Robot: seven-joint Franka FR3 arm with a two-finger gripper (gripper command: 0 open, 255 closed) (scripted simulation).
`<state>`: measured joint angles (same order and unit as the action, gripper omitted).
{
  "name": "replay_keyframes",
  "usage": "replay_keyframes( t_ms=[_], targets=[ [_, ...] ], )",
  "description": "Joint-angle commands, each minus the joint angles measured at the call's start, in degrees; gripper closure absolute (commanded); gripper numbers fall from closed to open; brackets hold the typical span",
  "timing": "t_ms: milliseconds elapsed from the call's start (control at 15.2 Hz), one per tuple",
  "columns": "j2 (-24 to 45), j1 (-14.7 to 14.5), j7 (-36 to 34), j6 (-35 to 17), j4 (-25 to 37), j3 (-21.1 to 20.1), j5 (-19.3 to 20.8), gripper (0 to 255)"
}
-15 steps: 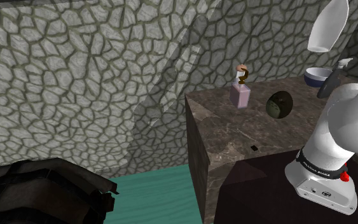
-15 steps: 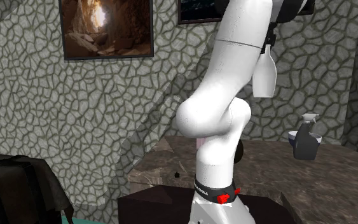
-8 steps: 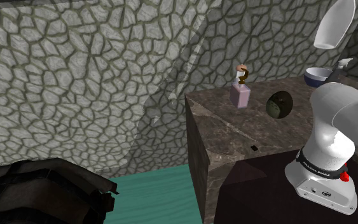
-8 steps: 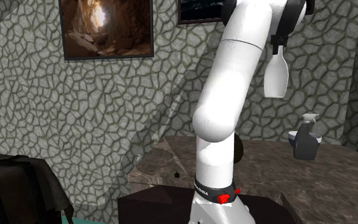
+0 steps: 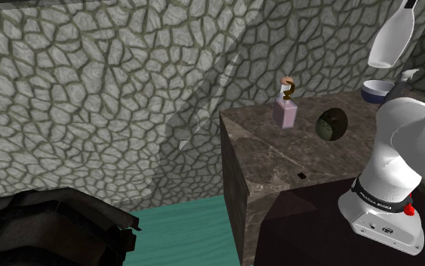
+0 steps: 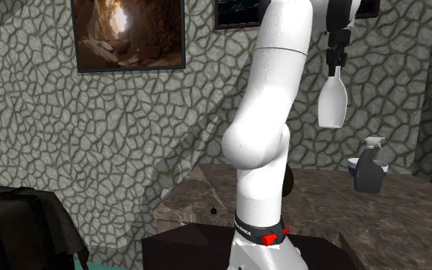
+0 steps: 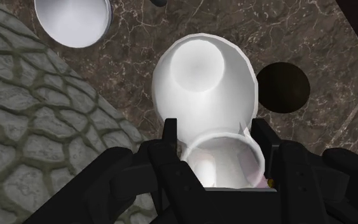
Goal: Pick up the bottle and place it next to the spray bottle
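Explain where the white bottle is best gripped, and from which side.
At its narrow neck, from above. The white bottle widens below the neck, so the shoulder likely keeps it from slipping through, and it hangs neck up. The gripper clasps it there now, well above the counter.

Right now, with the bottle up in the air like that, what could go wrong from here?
1. The fingers clasp the white bottle only at its narrow neck, high above the counter; a slip would likely mean a long fall.
2. The bowl stands close by the spray bottle, so setting the bottle down there could knock either one.
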<state>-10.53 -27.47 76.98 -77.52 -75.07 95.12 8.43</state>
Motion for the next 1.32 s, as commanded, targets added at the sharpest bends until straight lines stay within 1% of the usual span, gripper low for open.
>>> replay_keyframes(
  t_ms=[0, 66, 132, 198, 264, 330, 462, 660, 924, 1254],
  targets=[
    [2.39, 5.67, 1.62, -2.39, -3.24, -3.04, -2.57, 255],
    [3.54, 9.0, 2.44, -3.42, -4.65, -5.2, -3.77, 255],
    [4.42, 12.98, 3.09, -4.4, -6.02, -8.29, -4.7, 255],
    [4.35, 16.73, 3.07, -5.31, -7.32, -11.97, -4.67, 255],
    [3.52, 18.98, 2.52, -6.16, -8.59, -14.8, -3.89, 255],
    [2.04, 19.62, 1.49, -6.93, -9.8, -16.53, -2.45, 255],
    [0.32, 21.35, 0.34, -8.5, -12.15, -19.29, -0.86, 255],
    [-1.65, 23.09, -0.95, -10.8, -15.47, -21.98, 0.9, 255],
    [-3.53, 24.68, -2.16, -13.83, -19.58, -24.1, 2.55, 255],
    [-5.09, 25.97, -3.15, -17.57, -24.29, -25.41, 3.94, 255]
  ],
)
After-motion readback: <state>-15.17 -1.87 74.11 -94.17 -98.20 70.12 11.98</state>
